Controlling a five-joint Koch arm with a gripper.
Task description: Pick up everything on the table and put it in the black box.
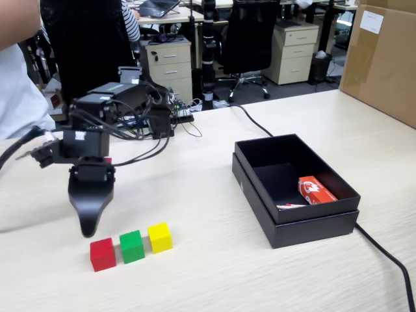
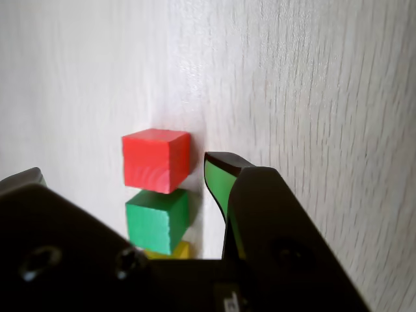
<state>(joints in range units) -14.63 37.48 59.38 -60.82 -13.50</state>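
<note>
On the pale wood-grain tabletop point(image 1: 214, 260) three small cubes sit in a short row in the fixed view: the red cube point(image 1: 103, 253) at the left, the green cube point(image 1: 132, 246) in the middle and the yellow cube point(image 1: 160, 237) at the right, each close beside the next with narrow gaps between them. The arm's fingers point(image 1: 88, 224) hang point-down just above and behind the red cube, not touching it; from this side only one dark tapered tip shows, so whether they are open or closed cannot be told. In the wrist view the red cube point(image 2: 156, 160) lies farthest up the picture, the green cube point(image 2: 158, 221) below it and only a sliver of the yellow cube point(image 2: 172, 249) shows at the edge of the dark gripper body, while one finger point(image 2: 221, 179), black with a green inner face, stands just to the right of the red and green cubes; nothing is held. Well to the right in the fixed view stands the black box point(image 1: 260, 208), open and shallow, holding a flat red-and-white packet point(image 1: 316, 190) near its front right corner; the print on the packet is too small to read. A brown cardboard carton point(image 1: 383, 65) at the far right edge bears a white label point(image 1: 371, 21), also unreadable.
</note>
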